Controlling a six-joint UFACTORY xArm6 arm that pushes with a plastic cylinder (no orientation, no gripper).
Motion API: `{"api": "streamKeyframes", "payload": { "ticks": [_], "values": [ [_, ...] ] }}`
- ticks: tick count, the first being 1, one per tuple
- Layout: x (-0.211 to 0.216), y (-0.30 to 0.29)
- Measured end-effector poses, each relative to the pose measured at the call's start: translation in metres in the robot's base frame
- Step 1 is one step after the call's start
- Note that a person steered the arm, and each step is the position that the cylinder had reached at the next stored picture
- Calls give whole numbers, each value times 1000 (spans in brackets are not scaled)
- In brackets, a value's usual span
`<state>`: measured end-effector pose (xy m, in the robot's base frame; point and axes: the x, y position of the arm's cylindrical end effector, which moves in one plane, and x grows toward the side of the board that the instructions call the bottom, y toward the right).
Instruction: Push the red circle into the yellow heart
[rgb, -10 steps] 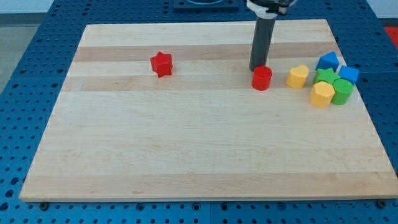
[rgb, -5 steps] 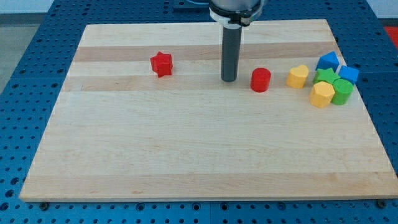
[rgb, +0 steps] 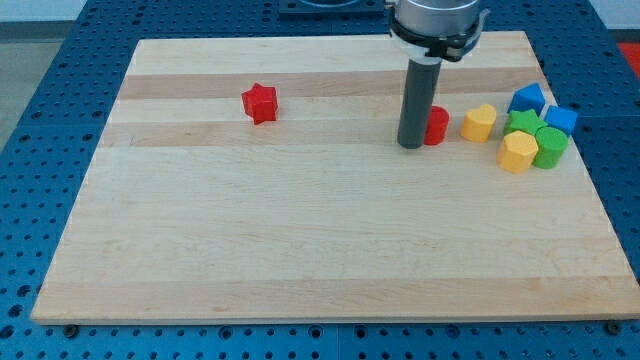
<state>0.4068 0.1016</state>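
Note:
The red circle stands on the wooden board right of centre near the view's top. My tip is down on the board against the circle's left side and hides part of it. The yellow heart sits just right of the circle, with a narrow gap between them.
A red star lies far to the left. At the right edge a cluster holds a yellow block, two green blocks and two blue blocks.
My tip went from above the red circle out to its left, then came back right against the circle's left side. The circle has shifted slightly right toward the yellow heart.

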Motion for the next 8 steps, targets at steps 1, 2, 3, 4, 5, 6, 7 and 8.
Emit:
{"api": "streamKeyframes", "payload": {
  "ticks": [1,2,3,4,5,6,7,8],
  "values": [
    [0,17],
    [0,34],
    [0,45],
    [0,39],
    [-2,20],
    [-10,-7],
    [-23,-18],
    [-33,-6]
  ]
}}
